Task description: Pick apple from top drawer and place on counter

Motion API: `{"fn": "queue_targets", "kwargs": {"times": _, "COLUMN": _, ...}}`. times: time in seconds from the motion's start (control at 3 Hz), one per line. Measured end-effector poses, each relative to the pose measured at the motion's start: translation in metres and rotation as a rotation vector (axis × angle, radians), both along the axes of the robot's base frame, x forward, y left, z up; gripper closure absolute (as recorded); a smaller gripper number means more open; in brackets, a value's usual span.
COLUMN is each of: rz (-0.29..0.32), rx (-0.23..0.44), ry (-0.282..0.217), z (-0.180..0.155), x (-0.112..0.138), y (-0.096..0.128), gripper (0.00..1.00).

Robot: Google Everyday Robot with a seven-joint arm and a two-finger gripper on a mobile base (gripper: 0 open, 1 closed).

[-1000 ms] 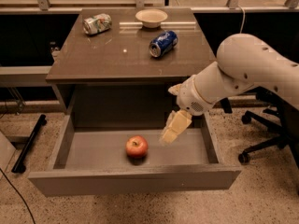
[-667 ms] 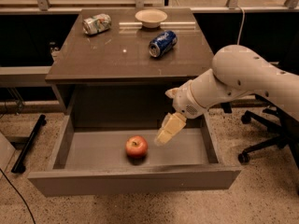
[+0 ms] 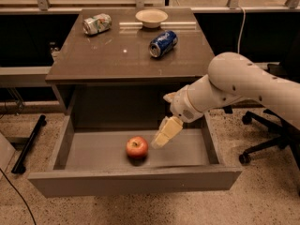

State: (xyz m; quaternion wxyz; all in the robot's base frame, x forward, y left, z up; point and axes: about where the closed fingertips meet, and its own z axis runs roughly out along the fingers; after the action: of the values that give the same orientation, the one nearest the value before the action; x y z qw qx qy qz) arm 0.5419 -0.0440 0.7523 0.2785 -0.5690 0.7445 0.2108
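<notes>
Since the earlier frames the gripper (image 3: pixel 160 141) has been carried left and a little lower inside the top drawer (image 3: pixel 93 150), while the apple (image 3: pixel 137 147) has been left where it lay. The apple is seen as a small round red fruit with a yellowish patch near its stem dimple. It sits upright on the smooth grey drawer floor, near the middle and closer to the front panel than to the back. The drawer is pulled fully out below the counter (image 3: pixel 117 60).

The drawer's rear is lost in shadow under the counter edge. The white arm (image 3: pixel 243 81) is cut off at the right border, so its base is not shown. The cream-coloured gripper is angled down and to the left, with its tip just beside the apple's right side. Whether contact is made cannot be told, but the gripper is spread open. Nothing is seen held in it.

On the counter a blue soda can (image 3: pixel 163 43) and a crushed can (image 3: pixel 97 23) are laid on their sides, with a bowl (image 3: pixel 151 17) at the back edge.
</notes>
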Motion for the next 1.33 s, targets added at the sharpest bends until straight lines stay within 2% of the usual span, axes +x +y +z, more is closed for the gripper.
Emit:
{"fn": "queue_targets", "kwargs": {"times": 0.67, "rz": -0.039, "rx": 0.058, "ry": 0.076, "z": -0.057, "x": 0.011, "y": 0.026, "gripper": 0.00}}
{"fn": "queue_targets", "kwargs": {"times": 1.0, "rz": -0.039, "rx": 0.066, "ry": 0.131, "z": -0.096, "x": 0.013, "y": 0.052, "gripper": 0.00}}
{"fn": "queue_targets", "kwargs": {"times": 1.33, "rz": -0.066, "rx": 0.075, "ry": 0.162, "z": -0.118, "x": 0.014, "y": 0.066, "gripper": 0.00}}
